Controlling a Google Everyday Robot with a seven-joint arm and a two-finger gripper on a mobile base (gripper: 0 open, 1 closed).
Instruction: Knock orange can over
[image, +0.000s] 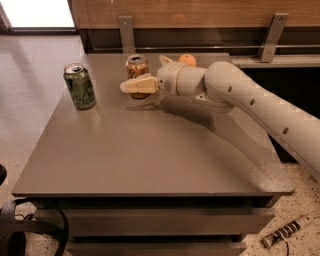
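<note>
The orange can stands upright at the back middle of the grey table; it is orange-tan with a silver top. My gripper reaches in from the right on a white arm and points left. It lies across the front of the can's lower half and hides that part. I cannot tell whether it touches the can. Its cream fingers are apart, with nothing held.
A green can stands upright at the back left of the table. A round orange fruit sits behind the wrist near the table's back edge. A wood-panelled wall with metal posts runs behind the table. Cables lie on the floor at the lower left.
</note>
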